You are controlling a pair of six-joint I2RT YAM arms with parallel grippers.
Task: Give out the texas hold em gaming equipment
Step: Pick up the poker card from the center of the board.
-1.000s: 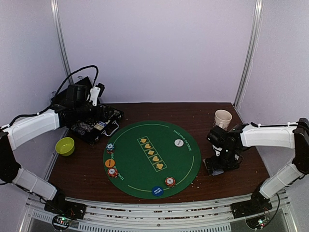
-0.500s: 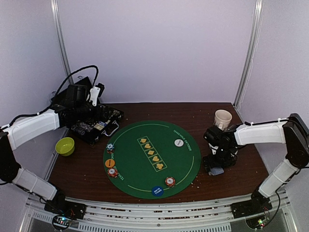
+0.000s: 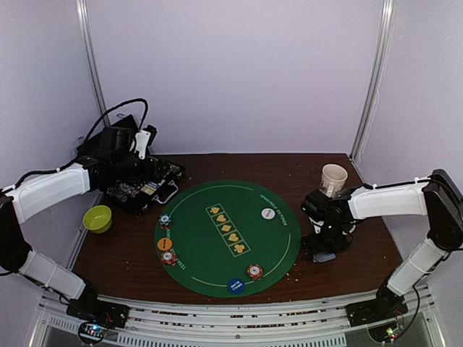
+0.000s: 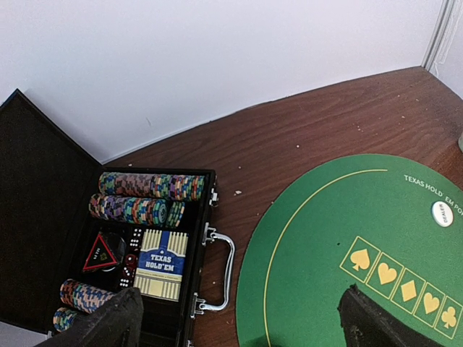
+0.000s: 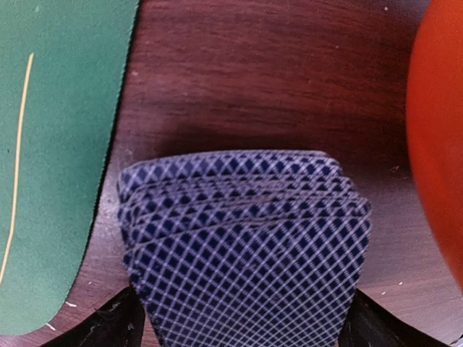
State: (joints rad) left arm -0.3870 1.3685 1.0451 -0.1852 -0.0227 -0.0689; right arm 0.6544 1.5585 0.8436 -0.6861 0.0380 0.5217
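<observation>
Showing the right gripper (image 3: 324, 251) low over the table (image 3: 354, 269), just beyond the right edge of the green mat (image 3: 228, 235) and near the beige mug (image 3: 334, 177). Bare wood extended to its right and front. Its fingers were at the two sides of the deck of cards (image 5: 242, 238). The deck, backed in a blue-and-white diamond lattice, was slightly fanned beside the mat's rim. The left gripper (image 4: 239, 325), fingers spread wide, hung between the open black case (image 4: 43, 217) and the mat. Three chip stacks (image 3: 168, 257) and blue, orange and white discs (image 3: 164, 243) sat along the mat's border.
</observation>
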